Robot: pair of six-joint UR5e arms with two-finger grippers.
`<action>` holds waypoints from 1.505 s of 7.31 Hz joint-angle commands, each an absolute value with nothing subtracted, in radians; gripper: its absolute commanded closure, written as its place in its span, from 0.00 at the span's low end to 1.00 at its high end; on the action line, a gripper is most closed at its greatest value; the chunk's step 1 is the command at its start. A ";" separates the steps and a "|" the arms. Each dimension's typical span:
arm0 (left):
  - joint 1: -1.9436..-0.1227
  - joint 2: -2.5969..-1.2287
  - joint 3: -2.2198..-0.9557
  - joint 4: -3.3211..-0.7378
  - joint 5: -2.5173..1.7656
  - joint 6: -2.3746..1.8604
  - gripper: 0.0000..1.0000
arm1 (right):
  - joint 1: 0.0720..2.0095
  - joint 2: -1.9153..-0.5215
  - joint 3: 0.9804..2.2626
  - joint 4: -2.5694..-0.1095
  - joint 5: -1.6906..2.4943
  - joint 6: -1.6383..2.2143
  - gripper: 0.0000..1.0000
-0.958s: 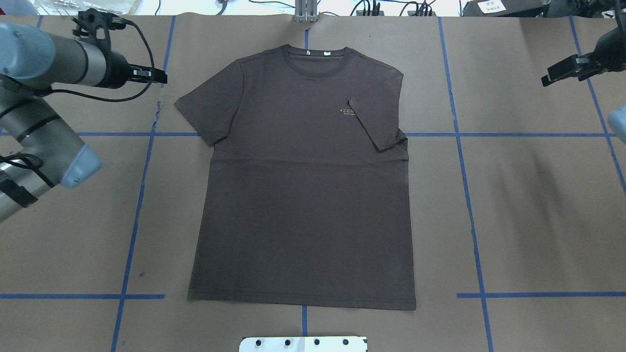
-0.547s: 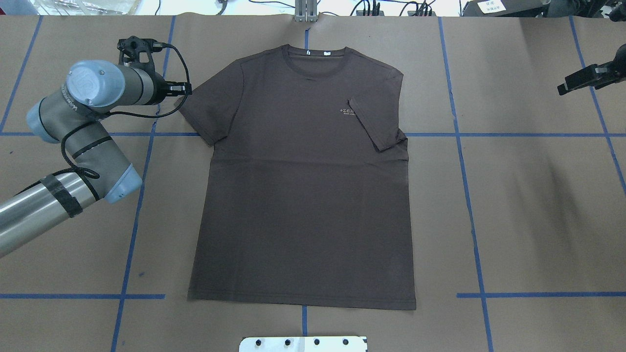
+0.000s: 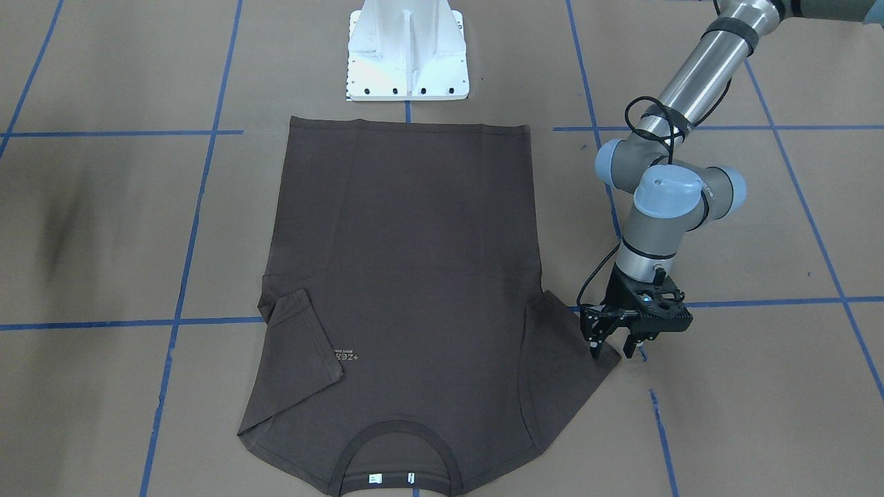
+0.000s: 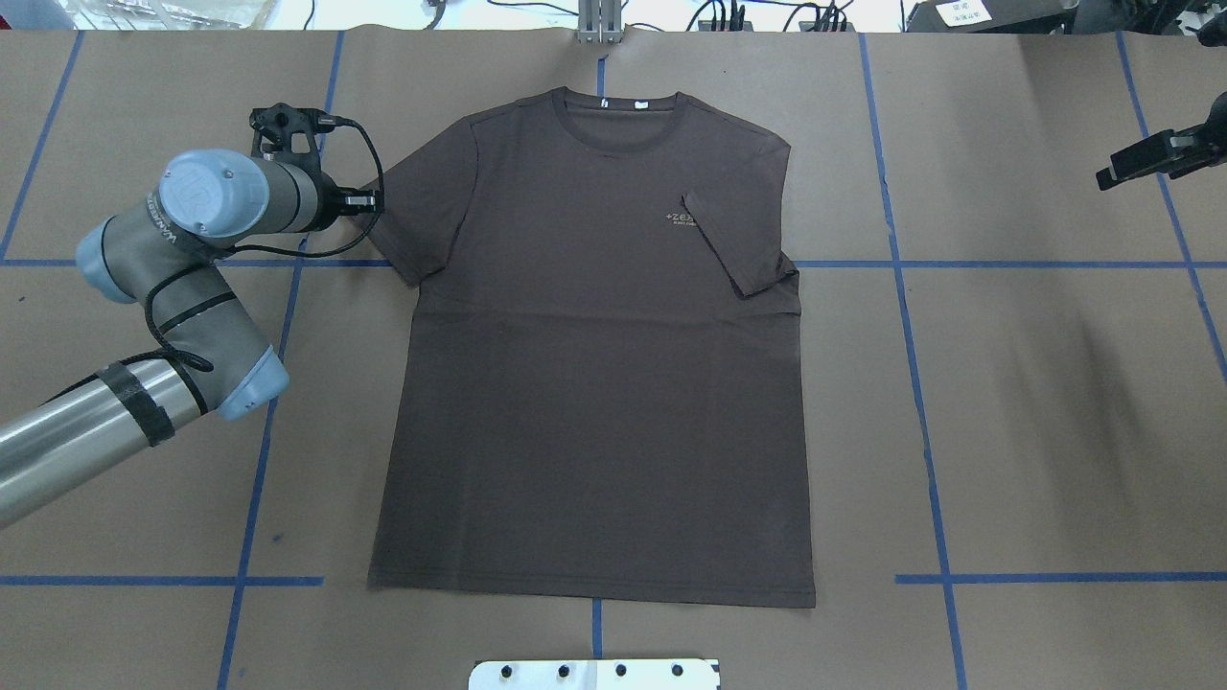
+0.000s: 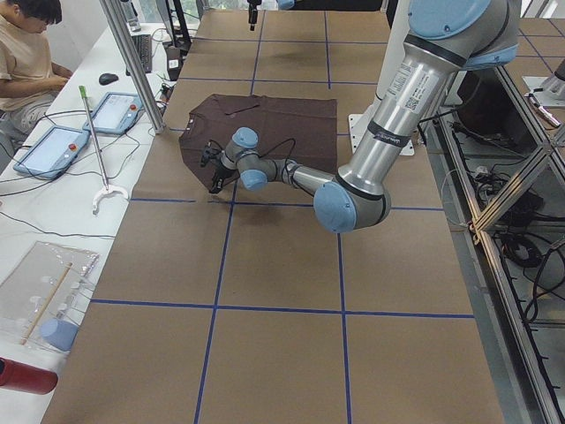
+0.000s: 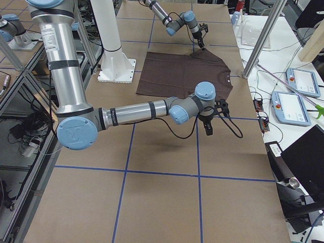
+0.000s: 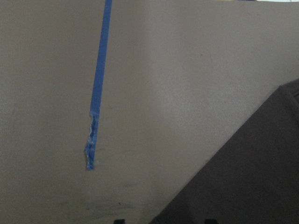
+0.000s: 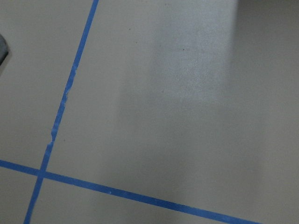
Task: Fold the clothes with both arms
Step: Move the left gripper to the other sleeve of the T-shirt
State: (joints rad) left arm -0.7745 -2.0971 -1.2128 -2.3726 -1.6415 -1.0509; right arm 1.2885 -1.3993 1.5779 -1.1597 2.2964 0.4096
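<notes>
Front-facing view: the T-shirt [image 3: 407,276] lies flat on the worktop [image 3: 760,414], one sleeve already turned in, and the left end effector [image 3: 613,344] sits at the other sleeve's tip, fingers apart, gripping nothing; overhead, the right end effector [image 4: 1117,172] hangs well apart from the cloth, its state impossible to tell. Folding seems barely begun; second sleeve and body folds remain.

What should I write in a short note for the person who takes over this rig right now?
Left gripper: open, at the outer edge of the left sleeve, not closed on it.
Right gripper: over bare paper far to the right, holding nothing; open or shut cannot be told.
T-shirt: flat, face up, collar away from the base.
Done: right sleeve folded in over the chest.
Left: the left sleeve, then the body folds.
</notes>
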 commanded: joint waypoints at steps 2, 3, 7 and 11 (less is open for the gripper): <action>-0.770 -2.095 -1.215 -2.394 -1.643 -1.049 1.00 | 1.289 -1.401 1.578 -1.160 2.296 0.410 0.00; -0.770 -2.097 -1.215 -2.395 -1.643 -1.048 1.00 | 1.289 -1.401 1.578 -1.160 2.296 0.410 0.00; -0.770 -2.109 -1.294 -2.358 -1.647 -1.054 1.00 | 1.289 -1.405 1.591 -1.160 2.296 0.411 0.00; -0.704 -2.284 -1.399 -1.993 -1.649 -1.184 1.00 | 1.289 -1.405 1.591 -1.160 2.295 0.411 0.00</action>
